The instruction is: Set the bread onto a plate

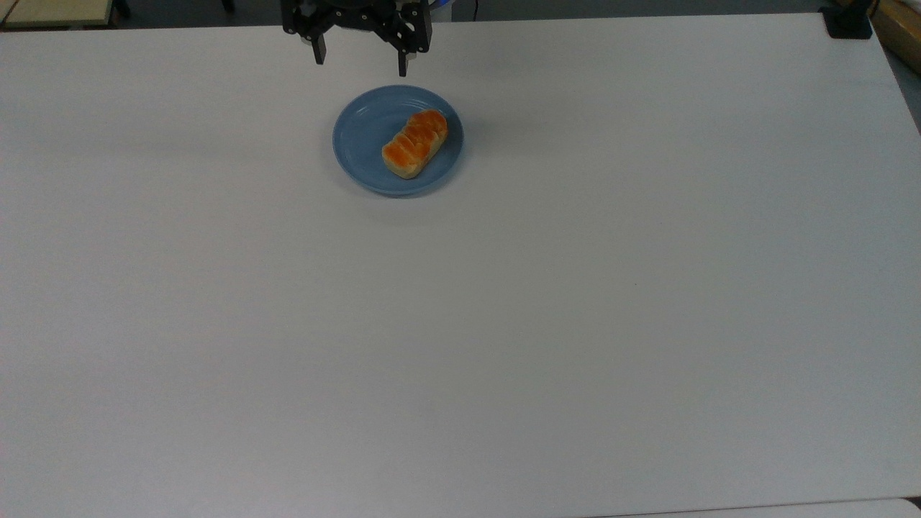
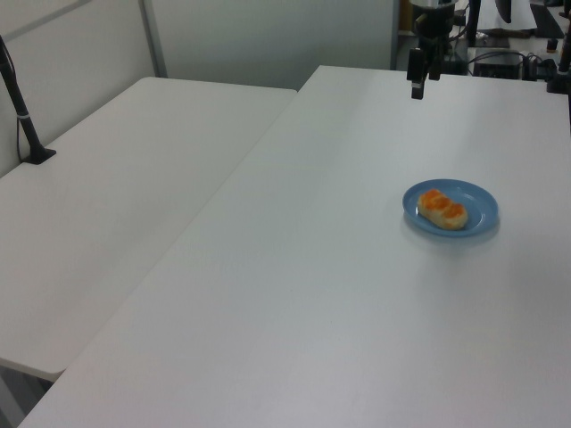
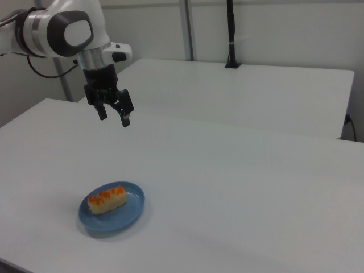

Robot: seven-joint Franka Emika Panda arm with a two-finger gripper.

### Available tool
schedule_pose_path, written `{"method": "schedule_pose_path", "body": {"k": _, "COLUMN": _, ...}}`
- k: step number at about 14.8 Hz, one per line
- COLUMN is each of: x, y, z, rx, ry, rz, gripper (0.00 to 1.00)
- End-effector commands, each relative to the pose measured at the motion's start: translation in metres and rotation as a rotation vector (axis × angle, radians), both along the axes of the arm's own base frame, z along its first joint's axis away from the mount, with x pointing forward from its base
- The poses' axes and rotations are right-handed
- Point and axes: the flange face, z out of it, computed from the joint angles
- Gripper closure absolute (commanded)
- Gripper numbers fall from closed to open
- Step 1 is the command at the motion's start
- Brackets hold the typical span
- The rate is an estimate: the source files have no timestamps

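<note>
1. One bread [image 1: 415, 143] lies on the plate [image 1: 360, 137], resting flat with its glossy orange top upward and its long axis on a diagonal in the top view.
2. The loaf sits toward the top view's right half of the plate, wholly inside the rim; the top view's left half of the plate is bare.
3. The plate [image 3: 128, 213] rests on the white table [image 1: 575, 302], near the table's far edge in the top view.
4. The claw [image 1: 360, 63] hangs in the air above the table, apart from plate and bread, nothing between its fingers.
5. Claw fingers are spread wide and point downward in the right view [image 3: 114, 117].
6. A second white table [image 2: 116, 196] stands alongside on the left view's left.
</note>
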Motion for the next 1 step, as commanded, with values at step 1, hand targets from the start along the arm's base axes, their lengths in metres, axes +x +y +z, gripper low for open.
{"method": "schedule_pose_path", "body": {"k": 1, "x": -0.0031, "y": -0.0036, "z": 0.0048, "rx": 0.009, "ry": 0.008, "rz": 0.007, "gripper": 0.00}}
